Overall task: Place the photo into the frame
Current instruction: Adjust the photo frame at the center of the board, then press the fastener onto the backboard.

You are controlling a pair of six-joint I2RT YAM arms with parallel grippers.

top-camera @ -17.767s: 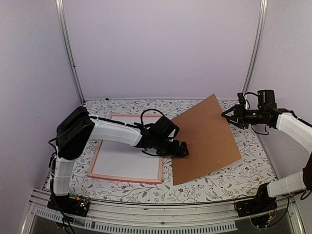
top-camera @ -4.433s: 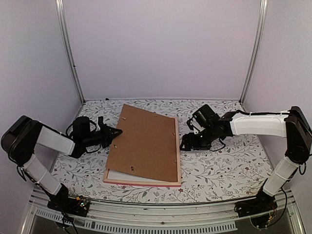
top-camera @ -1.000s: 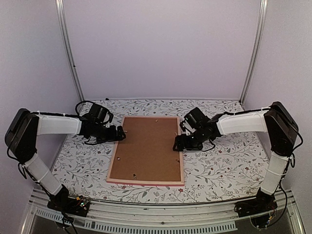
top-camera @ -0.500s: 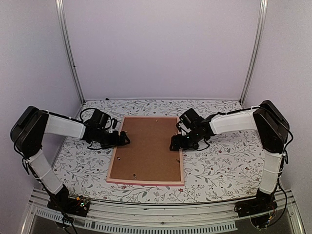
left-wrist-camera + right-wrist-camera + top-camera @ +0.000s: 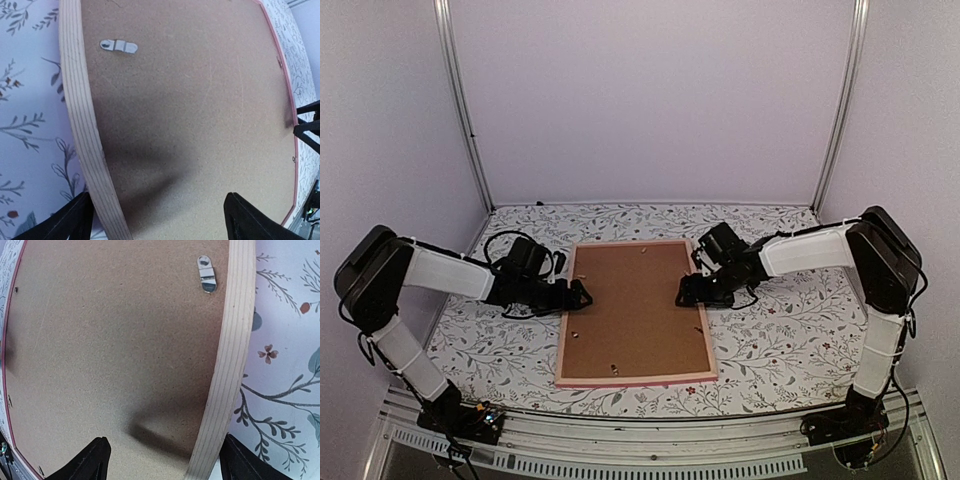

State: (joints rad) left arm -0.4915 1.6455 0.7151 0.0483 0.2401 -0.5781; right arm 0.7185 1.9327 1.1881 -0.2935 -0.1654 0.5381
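Note:
The frame lies face down in the middle of the table, its thin pink border around the brown backing board. The photo is hidden beneath the board. My left gripper is open at the frame's left edge. In the left wrist view one finger is outside the wooden edge and the other is over the board. My right gripper is open at the right edge. In the right wrist view it straddles the edge the same way.
Small metal turn clips sit on the board near the frame's edges. The floral tablecloth shows around the frame. Walls and two upright rails close in the back and sides.
The frame with its backing board has slid right and slightly nearer, turning a little. Both grippers have stayed at its left and right edges.

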